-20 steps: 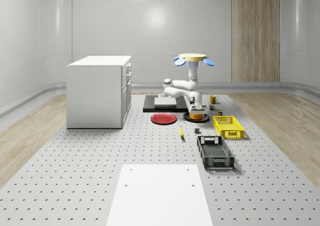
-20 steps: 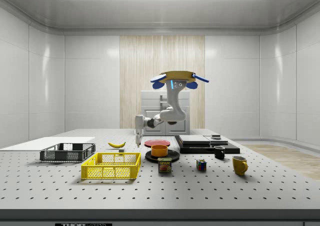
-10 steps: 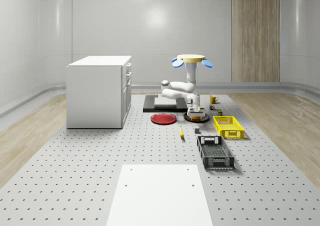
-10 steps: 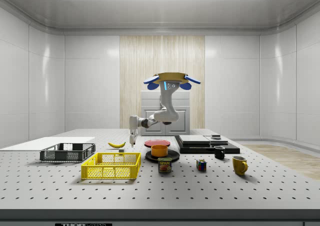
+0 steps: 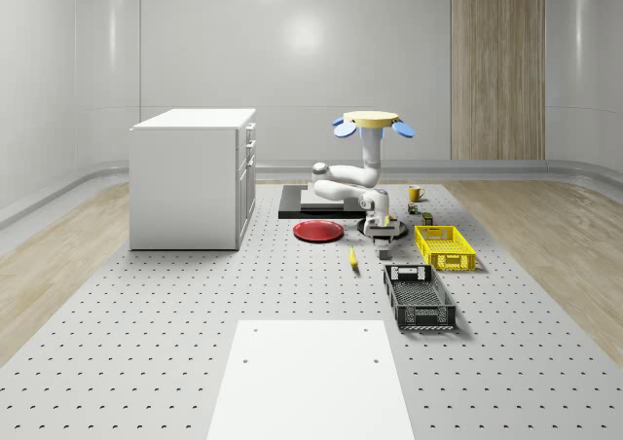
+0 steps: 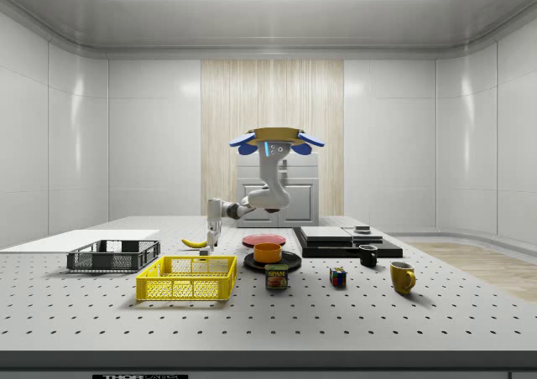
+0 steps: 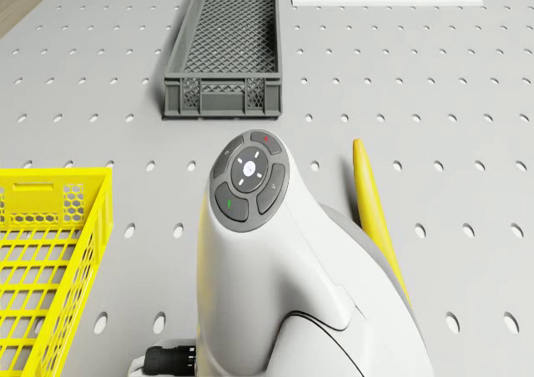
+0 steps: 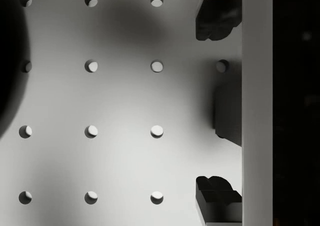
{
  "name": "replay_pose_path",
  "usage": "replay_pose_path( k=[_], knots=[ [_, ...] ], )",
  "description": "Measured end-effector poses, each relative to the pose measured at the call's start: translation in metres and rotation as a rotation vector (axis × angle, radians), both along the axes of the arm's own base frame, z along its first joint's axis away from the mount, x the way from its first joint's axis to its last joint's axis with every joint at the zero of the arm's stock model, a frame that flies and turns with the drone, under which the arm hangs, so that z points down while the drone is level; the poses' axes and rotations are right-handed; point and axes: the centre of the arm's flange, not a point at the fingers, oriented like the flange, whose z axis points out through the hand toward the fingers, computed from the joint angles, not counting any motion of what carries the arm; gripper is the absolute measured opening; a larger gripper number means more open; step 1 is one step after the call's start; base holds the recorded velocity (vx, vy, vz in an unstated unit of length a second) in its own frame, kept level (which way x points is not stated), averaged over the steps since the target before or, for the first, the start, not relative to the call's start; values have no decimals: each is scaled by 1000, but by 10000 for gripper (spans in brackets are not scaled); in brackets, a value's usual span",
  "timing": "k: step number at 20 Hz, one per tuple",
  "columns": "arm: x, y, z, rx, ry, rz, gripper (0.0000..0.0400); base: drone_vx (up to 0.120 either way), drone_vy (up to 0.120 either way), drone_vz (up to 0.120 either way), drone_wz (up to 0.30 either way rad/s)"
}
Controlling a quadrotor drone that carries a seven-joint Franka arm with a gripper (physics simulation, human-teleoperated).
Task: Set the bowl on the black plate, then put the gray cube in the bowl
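Drone [image 6: 270, 137] hovering over table, jaws spread above gray cube [image 8: 228, 113], SPAM can [image 6: 276, 277] (label legible)

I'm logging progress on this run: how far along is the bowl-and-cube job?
Done: the orange bowl sits on the black plate. In hand: the drone hovers above the table, and its pincer is open, holding nothing, lowered over the gray cube, which lies on the table between the fingertips. Left: gripping the cube and placing it inside the bowl.
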Motion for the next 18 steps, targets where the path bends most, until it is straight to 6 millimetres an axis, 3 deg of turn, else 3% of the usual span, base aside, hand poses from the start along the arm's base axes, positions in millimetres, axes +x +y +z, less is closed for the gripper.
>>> replay_pose_path(
  k=[9,18],
  knots=[
    [0,0,0,0,0,0,400,120,4,0,0],
    [0,0,20,0,0,0,400,0,0,0,0]
  ],
)
